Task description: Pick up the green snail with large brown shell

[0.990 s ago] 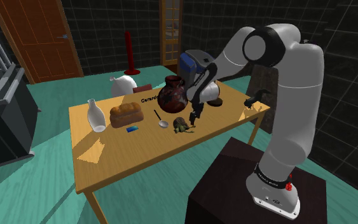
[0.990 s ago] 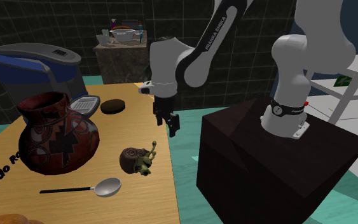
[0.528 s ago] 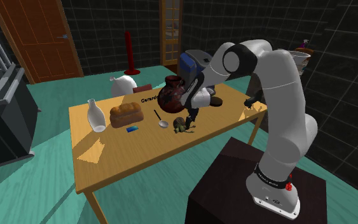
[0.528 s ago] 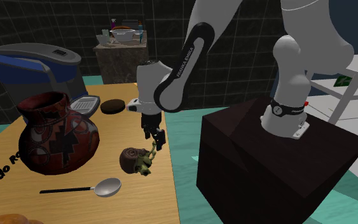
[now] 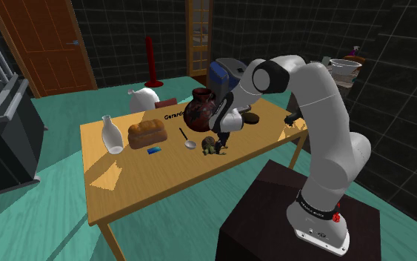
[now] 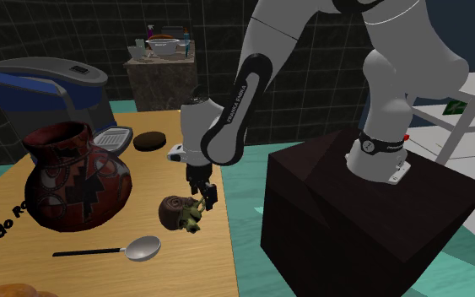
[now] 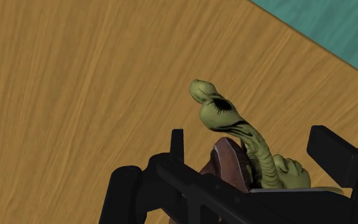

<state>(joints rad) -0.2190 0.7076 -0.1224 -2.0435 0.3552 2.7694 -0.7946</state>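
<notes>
On the wooden tabletop (image 5: 132,182), as seen in the shoulder view, a white bottle (image 5: 111,135) is stood upright towards the left end. A loaf of bread (image 5: 147,133) is placed just beside it, and a small blue card (image 5: 154,150) is laid in front of the loaf. Further along, a spoon (image 5: 187,139) is laid flat near the middle, and a dark red patterned pot (image 5: 200,110) is set behind it, towards the far edge. The snail (image 5: 212,145), green-bodied with a brown shell, is found just right of the spoon, close to the tabletop's edge that faces the stand (image 5: 269,215). The gripper (image 5: 221,143) is positioned directly over it, pointing down. Its fingers (image 7: 177,143) are held apart: in the wrist view one is seen on each side of the snail, with the shell and the raised green neck between them. Contact with either finger cannot be made out. In the second exterior view the snail is seen between the spoon's bowl and the tabletop's right edge. A dark round disc (image 5: 249,118) is laid beyond the arm, nearer the tabletop's right end.
</notes>
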